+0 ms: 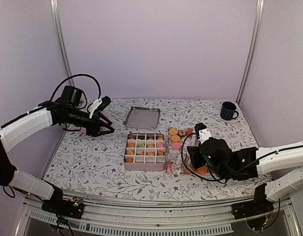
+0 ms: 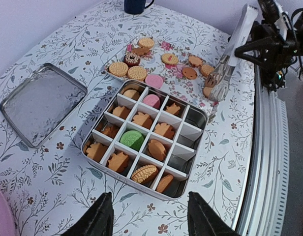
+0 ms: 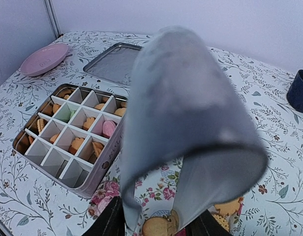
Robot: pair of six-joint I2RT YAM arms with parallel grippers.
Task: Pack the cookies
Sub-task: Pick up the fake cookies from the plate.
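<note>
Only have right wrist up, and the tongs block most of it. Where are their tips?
Observer: The tongs in the right claw point down among the loose cookies at the near end of the floral sheet. Can't tell if one is pinched.
Operator: How many loose?
Observer: About ten on the sheet, including a pink cookie and a dark one.
Operator: Left arm in the way?
Observer: No. The left claw is open and empty, hanging above the table to the left of the tin, apart from it.
</note>
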